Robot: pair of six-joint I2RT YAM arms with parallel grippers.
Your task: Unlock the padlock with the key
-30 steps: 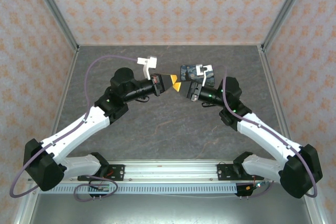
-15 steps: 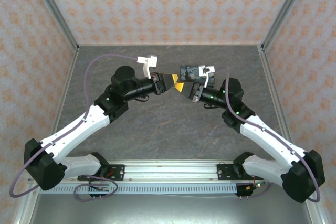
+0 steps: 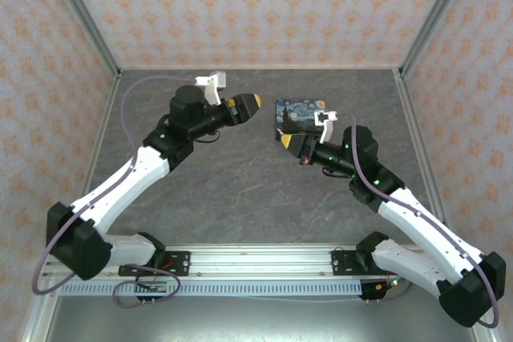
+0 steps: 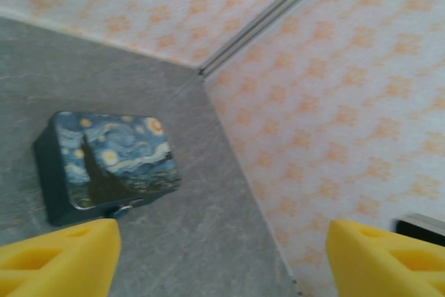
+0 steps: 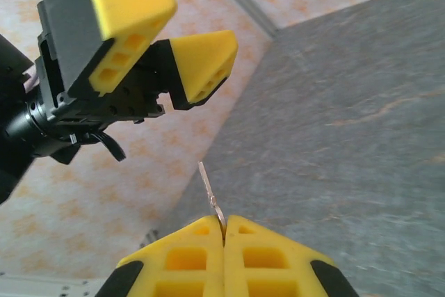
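In the right wrist view my right gripper [image 5: 224, 231] is shut on the key [image 5: 209, 187], a thin silvery blade sticking up out of the yellow fingertips. My left gripper [image 5: 170, 36] hangs open above it, apart from the key. From above, the left gripper [image 3: 245, 105] and right gripper [image 3: 283, 138] are separated, and the right one is in front of the painted box [image 3: 301, 113]. In the left wrist view the left gripper [image 4: 222, 238] is wide open with nothing in it. A small teal piece with a metal glint [image 4: 121, 208] at the box's front edge looks like the padlock.
The painted night-sky box [image 4: 111, 158] lies flat on the grey table [image 3: 240, 190] near the back right. Patterned walls [image 3: 256, 6] close in the back and both sides. A rail [image 3: 256, 260] with the arm bases runs along the near edge.
The two grippers, tip to tip one second ago, have parted. The left gripper swung back and to the left. The right gripper drew slightly toward the near side, off the box.
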